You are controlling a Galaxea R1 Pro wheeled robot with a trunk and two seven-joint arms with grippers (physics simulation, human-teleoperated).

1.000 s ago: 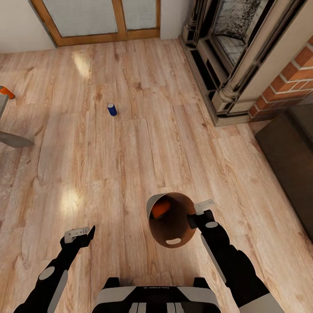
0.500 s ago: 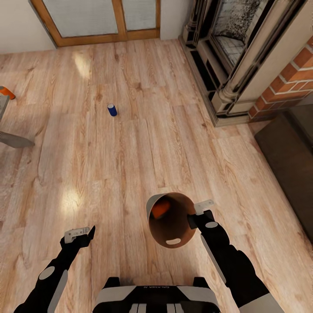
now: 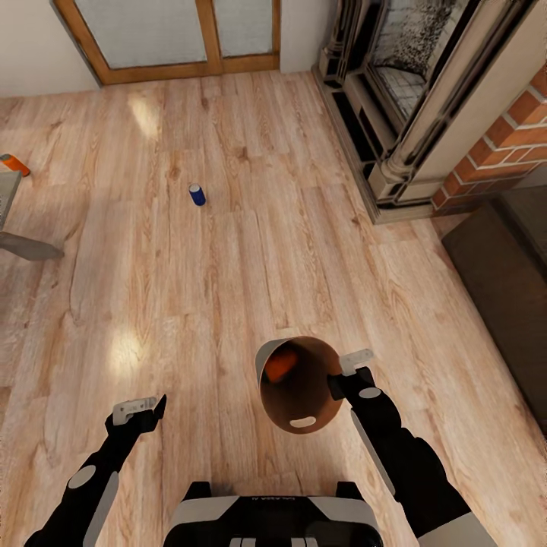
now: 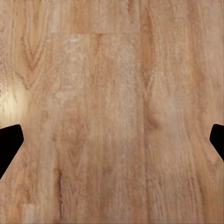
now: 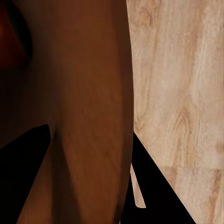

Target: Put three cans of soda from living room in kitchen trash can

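My right gripper (image 3: 346,374) is shut on the rim of the tash can (image 3: 304,384), a tapered bin with a copper-brown inside, held tilted above the wood floor. An orange can of soda (image 3: 279,365) lies inside it. The right wrist view shows the bin's wall (image 5: 79,93) clamped between the dark fingers (image 5: 28,186), with a reddish can (image 5: 9,42) deep inside. A dark blue can of soda (image 3: 197,194) stands on the floor ahead and to the left. Another orange can (image 3: 15,164) lies at the far left edge. My left gripper (image 3: 140,410) hangs open over bare planks (image 4: 112,93).
A stone and brick fireplace (image 3: 410,99) fills the right back corner, with a dark low block (image 3: 509,281) in front of it on the right. A wood-framed glass door (image 3: 175,38) closes the far wall. A grey furniture part (image 3: 23,245) juts in at the left.
The whole picture has shifted slightly, so the camera has moved a little. Both arms, the bin and the can inside it keep their places relative to each other.
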